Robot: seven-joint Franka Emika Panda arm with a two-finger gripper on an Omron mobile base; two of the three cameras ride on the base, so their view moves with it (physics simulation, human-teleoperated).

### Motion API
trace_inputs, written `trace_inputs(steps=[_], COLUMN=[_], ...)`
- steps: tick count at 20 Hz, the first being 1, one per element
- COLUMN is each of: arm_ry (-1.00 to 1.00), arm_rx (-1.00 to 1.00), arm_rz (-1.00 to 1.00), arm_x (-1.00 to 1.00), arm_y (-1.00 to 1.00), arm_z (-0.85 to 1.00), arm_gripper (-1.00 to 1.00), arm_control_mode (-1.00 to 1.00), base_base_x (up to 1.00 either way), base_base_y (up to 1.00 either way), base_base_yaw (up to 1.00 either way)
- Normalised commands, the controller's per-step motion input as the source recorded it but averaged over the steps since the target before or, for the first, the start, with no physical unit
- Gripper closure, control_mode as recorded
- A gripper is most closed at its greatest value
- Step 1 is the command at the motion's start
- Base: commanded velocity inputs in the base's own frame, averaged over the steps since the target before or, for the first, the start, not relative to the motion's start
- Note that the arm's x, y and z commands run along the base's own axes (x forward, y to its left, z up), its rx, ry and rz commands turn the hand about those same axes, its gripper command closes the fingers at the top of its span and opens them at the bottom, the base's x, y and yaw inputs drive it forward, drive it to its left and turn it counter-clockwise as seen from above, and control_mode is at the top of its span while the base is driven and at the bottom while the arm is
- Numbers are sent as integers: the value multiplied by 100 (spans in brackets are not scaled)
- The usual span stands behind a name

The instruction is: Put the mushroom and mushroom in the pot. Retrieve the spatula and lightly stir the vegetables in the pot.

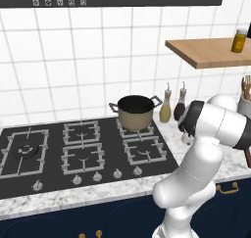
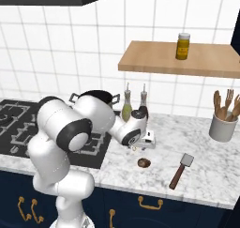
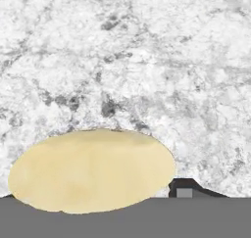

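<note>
A pale yellow mushroom (image 3: 93, 171) lies on the marble counter right under my hand, close up in the hand view. One dark fingertip (image 3: 184, 192) stands against its right edge; the other is hidden behind it. In the right base view my gripper (image 2: 135, 148) points down at the counter right of the stove. A second, brown mushroom (image 2: 144, 163) lies just in front of it. The spatula (image 2: 181, 170) rests further right on the counter. The tan pot (image 1: 136, 112) sits on the back right burner, dark inside.
Two bottles (image 2: 127, 107) (image 2: 143, 103) stand by the wall behind my gripper. A pale utensil holder (image 2: 222, 126) with wooden sticks is at the far right. A wooden shelf (image 2: 154, 58) carrying a yellow jar (image 2: 183, 46) hangs above the counter.
</note>
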Motion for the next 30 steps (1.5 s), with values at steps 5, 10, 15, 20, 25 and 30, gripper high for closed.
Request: trace_inputs(steps=[5, 10, 15, 20, 25, 30], arm_ry=[-6, -18, -8, 0, 0, 0], arm_rx=[0, 0, 0, -3, -2, 0], arm_rz=[0, 0, 0, 0, 0, 0], arm_x=[-4, -31, -35, -33, -10, 22], arm_y=[0, 25, 89, 100, 93, 47], arm_z=[-4, 63, 100, 100, 100, 94], arm_gripper=[100, 100, 100, 100, 100, 100], arm_control_mode=[-100, -100, -100, -100, -100, -100], base_base_x=[0, 0, 0, 0, 0, 0], base_base_y=[0, 0, 0, 0, 0, 0], base_base_yaw=[0, 0, 0, 0, 0, 0])
